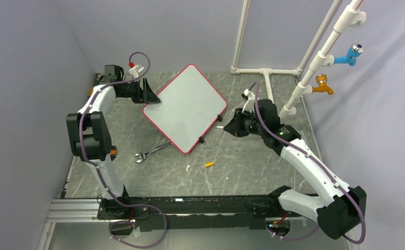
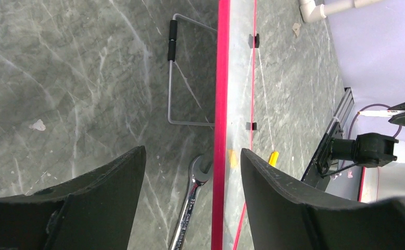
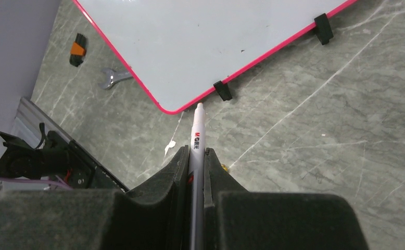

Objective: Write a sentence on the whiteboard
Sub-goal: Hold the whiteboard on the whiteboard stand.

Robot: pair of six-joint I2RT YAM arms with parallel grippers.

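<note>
Clamping a white marker (image 3: 197, 133) between fingers pressed shut on its barrel, the right gripper (image 3: 195, 152) aims the pen's tip toward 12 o'clock in its wrist view. The tip is near a rounded corner of the whiteboard (image 3: 205, 47) but apart from it. One of the board's black feet (image 3: 222, 90) sits at 1 o'clock from the tip, clipped to the red frame. From overhead that gripper sits at about 4 o'clock off the board, which lies turned like a diamond at mid-table, its white face marked by a tiny dark speck in the right wrist view. At the board's 9 o'clock corner the left gripper (image 2: 192, 153) stands with jaws spread wide and the red frame running between them; whether either pad touches it cannot be told. Its wrist view also catches a wire stand (image 2: 187, 78) with a black sleeve beside the frame. On the grey marbled table (image 1: 252, 166), a wrench (image 1: 151, 151) lies at 7 o'clock just off the board's lower corner. A small orange piece (image 1: 209, 164) rests at 5 o'clock, apart from both grippers, with a white scrap (image 1: 188, 168) near it. A white pipe frame (image 1: 315, 67) carrying a blue tap (image 1: 352, 53) and an orange tap (image 1: 323, 86) rises at 2 o'clock, behind the right arm.
</note>
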